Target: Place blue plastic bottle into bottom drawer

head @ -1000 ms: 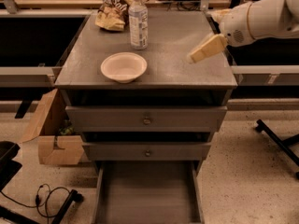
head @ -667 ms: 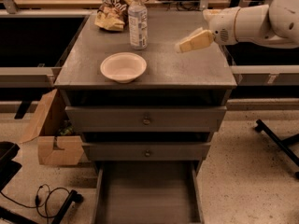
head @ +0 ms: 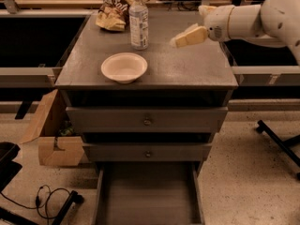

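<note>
Tool point(head: 177, 41) near bottle point(head: 138, 22), arm point(head: 276, 13) cropped right, bottom drawer point(head: 148, 196) front cropped

Gripper point(head: 180, 39) has moved left and slightly upward in the frame's upper right. It now sits nearer the blue plastic bottle point(head: 138, 21), not touching.

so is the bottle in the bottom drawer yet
No, the bottle stands on the cabinet top, with the gripper hovering beside it.
</note>
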Controlling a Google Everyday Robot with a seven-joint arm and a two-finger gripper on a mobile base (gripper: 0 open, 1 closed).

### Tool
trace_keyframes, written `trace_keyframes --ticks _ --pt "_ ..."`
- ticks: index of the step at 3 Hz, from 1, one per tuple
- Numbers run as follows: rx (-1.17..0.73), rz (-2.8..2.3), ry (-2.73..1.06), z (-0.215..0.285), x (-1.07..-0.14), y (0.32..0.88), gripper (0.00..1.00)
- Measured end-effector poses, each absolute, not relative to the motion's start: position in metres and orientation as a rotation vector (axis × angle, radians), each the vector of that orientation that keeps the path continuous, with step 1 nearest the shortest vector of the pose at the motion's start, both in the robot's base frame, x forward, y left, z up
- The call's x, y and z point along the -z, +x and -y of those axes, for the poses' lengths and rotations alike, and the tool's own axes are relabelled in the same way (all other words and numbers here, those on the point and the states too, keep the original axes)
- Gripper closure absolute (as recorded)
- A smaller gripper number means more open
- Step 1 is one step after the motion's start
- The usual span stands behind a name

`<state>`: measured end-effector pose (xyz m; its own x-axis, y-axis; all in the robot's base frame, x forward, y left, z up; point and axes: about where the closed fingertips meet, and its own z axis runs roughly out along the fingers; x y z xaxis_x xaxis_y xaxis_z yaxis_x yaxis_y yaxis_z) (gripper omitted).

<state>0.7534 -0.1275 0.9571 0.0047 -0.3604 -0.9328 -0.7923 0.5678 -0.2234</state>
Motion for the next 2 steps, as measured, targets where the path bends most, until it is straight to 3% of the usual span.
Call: trace_keyframes --ticks 2 --pt "-0.588 -1.364 -0.898 0.045 -0.957 0.866 0.0"
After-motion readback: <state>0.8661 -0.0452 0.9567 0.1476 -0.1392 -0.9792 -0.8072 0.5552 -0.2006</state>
